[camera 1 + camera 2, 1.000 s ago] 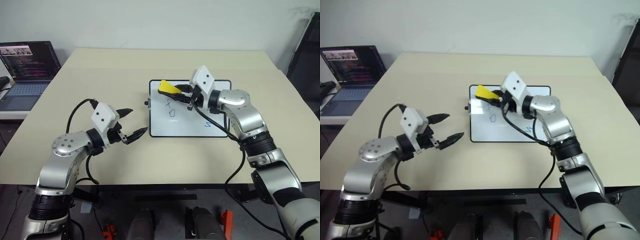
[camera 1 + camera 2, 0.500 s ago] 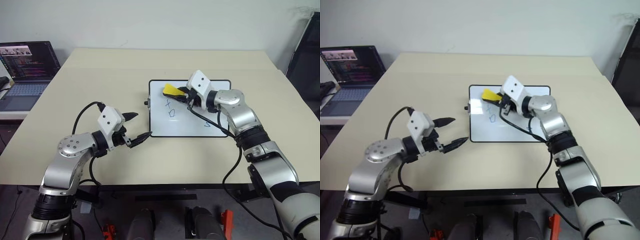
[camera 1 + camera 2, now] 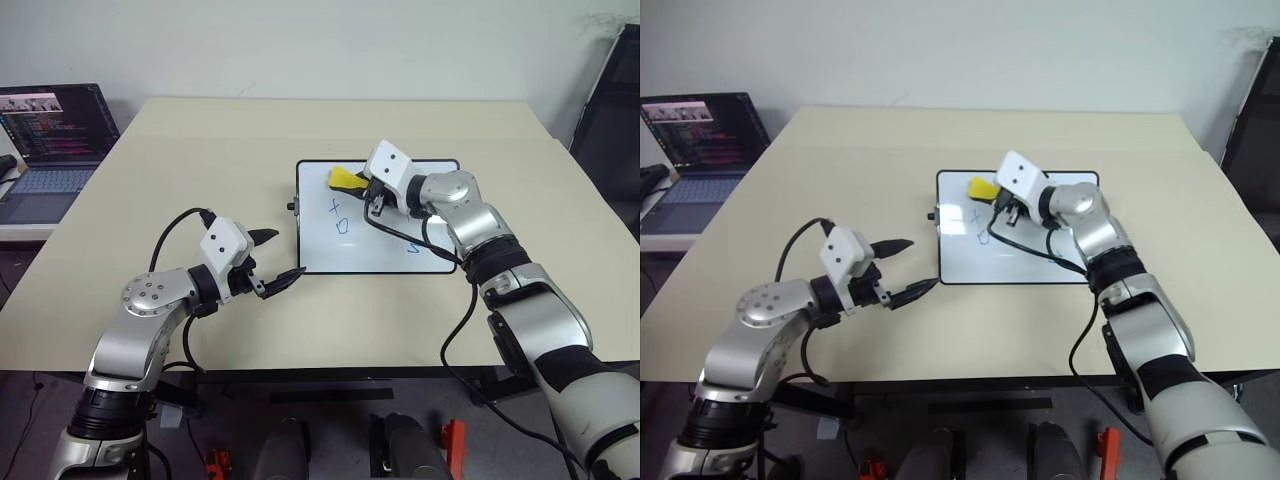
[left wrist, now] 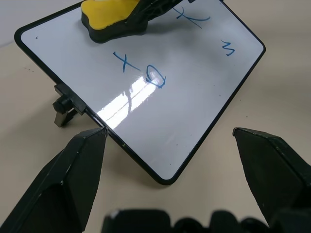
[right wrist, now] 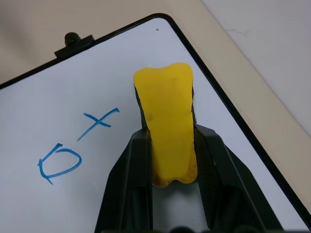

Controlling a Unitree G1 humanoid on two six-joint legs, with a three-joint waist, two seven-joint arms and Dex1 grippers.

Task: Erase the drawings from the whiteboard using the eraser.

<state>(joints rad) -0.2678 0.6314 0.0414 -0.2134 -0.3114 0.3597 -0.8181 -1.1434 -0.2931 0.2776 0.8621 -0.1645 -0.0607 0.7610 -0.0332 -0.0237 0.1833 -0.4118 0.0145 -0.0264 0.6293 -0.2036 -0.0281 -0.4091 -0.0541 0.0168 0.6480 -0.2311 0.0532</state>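
Right wrist view: eraser clamped between right gripper fingers, at whiteboard far-left corner, near blue drawings; left gripper fingers apart beside board's near-left corner; beige table, laptop far left.

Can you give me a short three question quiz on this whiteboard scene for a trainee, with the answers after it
1. True or false: the right gripper is shut on the eraser.
2. Where on the whiteboard does the eraser sit: A) at the far left corner, B) at the near right corner, C) off the board on the table?
3. Fill in: the left gripper is open and hovers near the board's near ____ corner.

Key
1. True: its two black fingers clamp the yellow block on both sides.
2. A: it sits by the far left corner, beyond the drawings, the blue cross and loop.
3. Left.
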